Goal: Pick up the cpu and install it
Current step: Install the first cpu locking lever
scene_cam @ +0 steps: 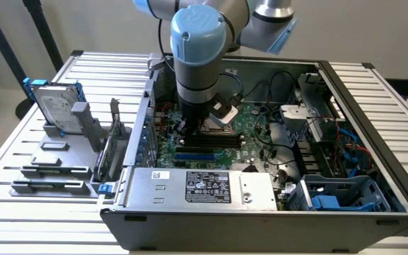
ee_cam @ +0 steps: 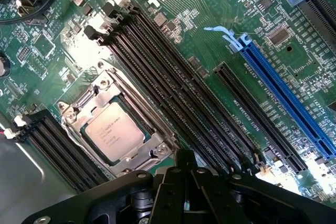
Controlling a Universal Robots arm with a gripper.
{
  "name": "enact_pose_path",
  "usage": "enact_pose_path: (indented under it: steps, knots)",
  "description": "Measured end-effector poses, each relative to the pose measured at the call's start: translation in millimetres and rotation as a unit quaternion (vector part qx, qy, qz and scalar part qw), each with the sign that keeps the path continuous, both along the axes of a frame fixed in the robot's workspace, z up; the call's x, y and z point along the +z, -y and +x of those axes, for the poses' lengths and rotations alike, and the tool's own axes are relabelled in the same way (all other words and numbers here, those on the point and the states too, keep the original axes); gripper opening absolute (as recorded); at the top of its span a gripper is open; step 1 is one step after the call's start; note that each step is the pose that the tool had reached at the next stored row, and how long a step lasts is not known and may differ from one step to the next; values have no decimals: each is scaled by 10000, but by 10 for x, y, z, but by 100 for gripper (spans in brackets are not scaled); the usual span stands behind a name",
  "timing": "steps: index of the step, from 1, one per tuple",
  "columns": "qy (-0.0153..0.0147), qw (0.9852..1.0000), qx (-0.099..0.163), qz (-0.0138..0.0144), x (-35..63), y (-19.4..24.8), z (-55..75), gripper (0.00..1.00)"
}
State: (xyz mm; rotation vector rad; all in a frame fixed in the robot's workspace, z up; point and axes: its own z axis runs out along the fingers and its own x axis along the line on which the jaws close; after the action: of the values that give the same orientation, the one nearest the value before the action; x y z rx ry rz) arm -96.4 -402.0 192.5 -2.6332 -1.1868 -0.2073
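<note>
Gripper (ee_cam: 184,163): black fingers pressed together, nothing between them, poised above the motherboard (ee_cam: 210,51) just beside the CPU socket (ee_cam: 116,129). In the exterior view the arm (scene_cam: 198,58) reaches straight down into the open computer case (scene_cam: 261,234), its wrist over the middle of the board.

CPU (ee_cam: 115,132): small square chip with silver top, lying flat inside the socket's metal frame, seated and apart from the gripper fingers.

Motherboard, contents near the socket: four long black memory slots (ee_cam: 173,77) running alongside the socket, unfilled; a second bank of black slots (ee_cam: 58,150) on the socket's other side; a black expansion slot (ee_cam: 252,108); a long blue expansion slot (ee_cam: 289,98) with a pale blue latch at its end.

Computer case, contents seen in the exterior view: green motherboard on the floor of the case; a grey power supply (scene_cam: 204,186) with a printed label along the near wall; a grey drive cage (scene_cam: 339,194) with a blue part in the near corner on the exterior view's right; black and blue cables (scene_cam: 331,143) along that side.

Table (scene_cam: 19,212), slatted metal: carries the case. Beside the case, toward the exterior view's left, a grey plastic fixture (scene_cam: 55,170) holds a silver hard drive (scene_cam: 57,109) in a blue frame, standing upright at its far end.
</note>
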Motion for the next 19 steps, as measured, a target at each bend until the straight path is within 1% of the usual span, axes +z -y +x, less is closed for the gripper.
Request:
enact_pose_path:
  steps: [1, 2, 4, 5, 7, 9, 10, 12, 13, 14, 15, 19]
  knots:
    - [0, 10000, 0, -11, -2, -3, 0, 11]
    - [-1, 10000, 0, -29, -2, -4, 0, 11]
    - [-4, 10000, 0, -81, -2, -4, 0, 11]
    - [-5, 9999, 0, -101, -3, -5, 0, 11]
    - [-4, 9999, 0, -128, 3, -5, -1, 11]
    - [-3, 9999, 0, -133, 51, -3, -4, 11]
    - [-5, 9999, 0, -139, 98, -3, -7, 11]
    - [-5, 9999, 0, -136, 191, -5, -11, 11]
    - [-6, 9999, 0, -139, 234, -7, -11, 11]
    - [-5, 9999, 1, -141, 258, -18, -12, 11]
    - [-5, 9999, 7, -142, 267, -39, -11, 11]
    - [-5, 9999, 45, -149, 273, -173, -11, 11]
